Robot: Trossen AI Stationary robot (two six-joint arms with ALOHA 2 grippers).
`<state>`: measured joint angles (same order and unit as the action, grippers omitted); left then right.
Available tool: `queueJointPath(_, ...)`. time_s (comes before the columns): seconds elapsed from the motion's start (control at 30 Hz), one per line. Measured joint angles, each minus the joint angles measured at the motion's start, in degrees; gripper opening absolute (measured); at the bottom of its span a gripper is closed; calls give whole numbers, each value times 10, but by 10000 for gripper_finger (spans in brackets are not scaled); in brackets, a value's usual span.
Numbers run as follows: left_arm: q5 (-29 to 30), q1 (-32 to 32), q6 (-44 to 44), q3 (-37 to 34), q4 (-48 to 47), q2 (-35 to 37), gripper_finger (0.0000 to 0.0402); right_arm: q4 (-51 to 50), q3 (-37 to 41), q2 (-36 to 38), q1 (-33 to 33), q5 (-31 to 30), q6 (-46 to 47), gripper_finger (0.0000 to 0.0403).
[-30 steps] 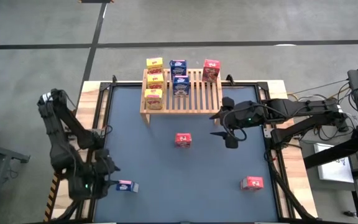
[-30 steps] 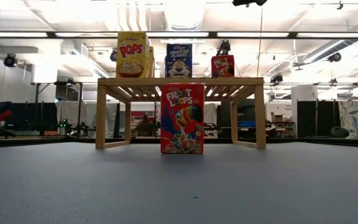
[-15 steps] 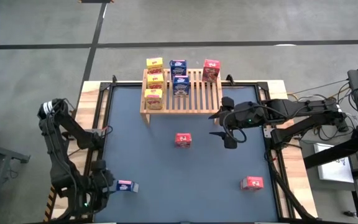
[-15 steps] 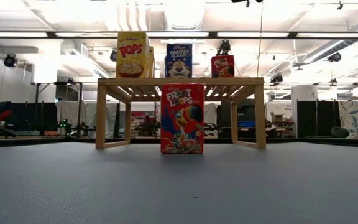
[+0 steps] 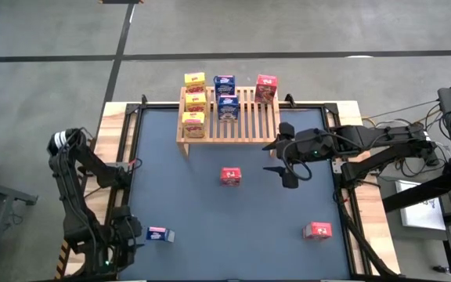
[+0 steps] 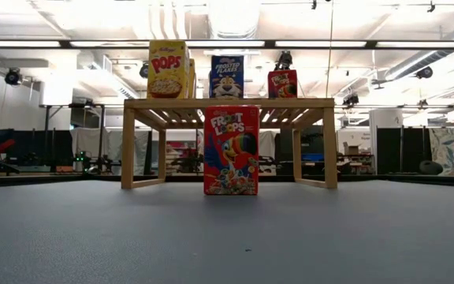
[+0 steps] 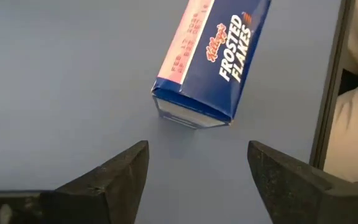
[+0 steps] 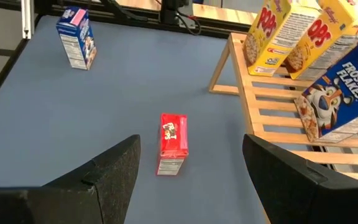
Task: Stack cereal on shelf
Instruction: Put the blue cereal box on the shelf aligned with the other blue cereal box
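Left gripper (image 5: 135, 233) is seen at the table's (image 5: 210, 243) near-left corner, fingers (image 7: 114, 180) spread apart w/ nothing between them, pointed at a blue cereal box (image 7: 210, 59) standing just beyond the tips. "Frosted Flakes" in white lettering plus a pink side panel are shown in the wrist view; from above it's only a small blue/pink block near the left edge.

Right gripper (image 5: 282, 160) is held over the table's right half, just off the shelf's (image 5: 245, 121) front right corner, jaws apart & empty.

On the light-wood slatted shelf at the far edge, six boxes are lined up: 3 yellow Pops (image 5: 193, 102) on the left, 2 blue (image 5: 225, 95) in the middle, 1 red (image 5: 265, 88) on the right.

A red Froot Loops box (image 6: 231, 150) stands mid-table in front of the shelf; the toucan front is only readable in the low view. Another red box (image 5: 318, 230) sits near the near-right corner, caught only from above.
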<state>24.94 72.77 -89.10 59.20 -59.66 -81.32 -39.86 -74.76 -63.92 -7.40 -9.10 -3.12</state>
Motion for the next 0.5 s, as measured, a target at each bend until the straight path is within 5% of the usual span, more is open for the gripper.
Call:
queueJointPath(0.27, 12, 3, -19, 0, 0, -17, 330, 4, 0, 0, 0, 0, -5, 272)
queueJointPath(0.5, 69, 44, -57, -16, -11, -32, 349, 18, 0, 0, 0, 1, -4, 272)
